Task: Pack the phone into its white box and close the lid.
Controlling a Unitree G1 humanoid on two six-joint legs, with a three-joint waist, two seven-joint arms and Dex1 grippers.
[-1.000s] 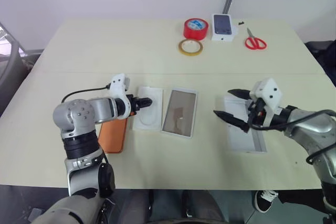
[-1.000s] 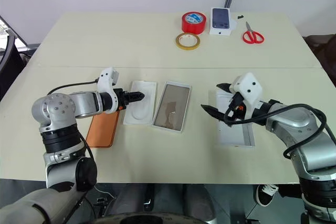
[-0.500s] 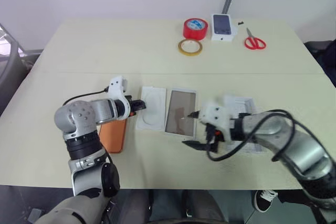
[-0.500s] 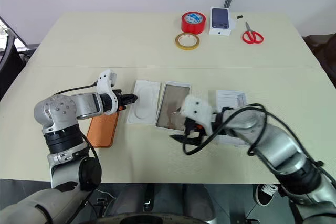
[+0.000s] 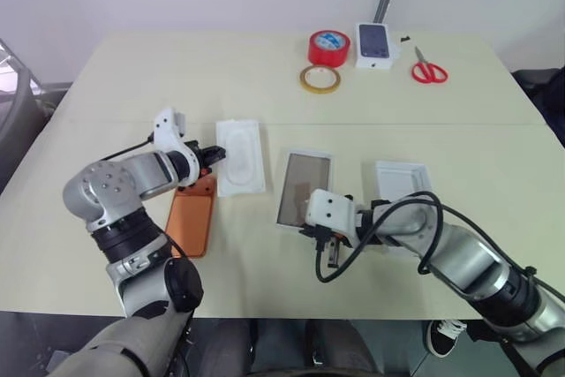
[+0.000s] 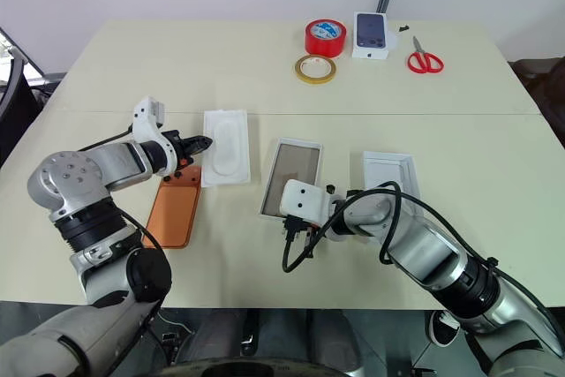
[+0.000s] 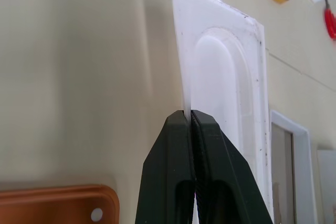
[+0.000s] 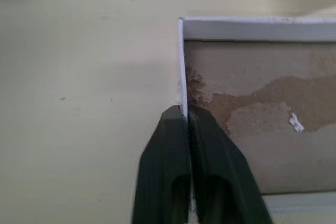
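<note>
The orange phone (image 5: 190,222) lies flat near the table's front left. Just beyond it, my left gripper (image 7: 187,114) is shut on the left edge of the thin white insert (image 5: 240,156), which has an oval recess. The white box (image 5: 305,188) lies open at the centre, brownish-grey inner face up. My right gripper (image 8: 185,109) is shut on its thin white near wall, around the middle. The lid (image 5: 402,184) rests to the right of the box, inner face up, touched by neither gripper.
At the far edge of the table sit a red tape roll (image 5: 328,48), a yellow tape ring (image 5: 320,79), a small white box printed with a dark phone (image 5: 374,44) and red scissors (image 5: 429,69).
My left gripper has pulled the insert left and away from the white box. My right gripper swung in from the lid to the box's near side and went from open to shut on its wall.
</note>
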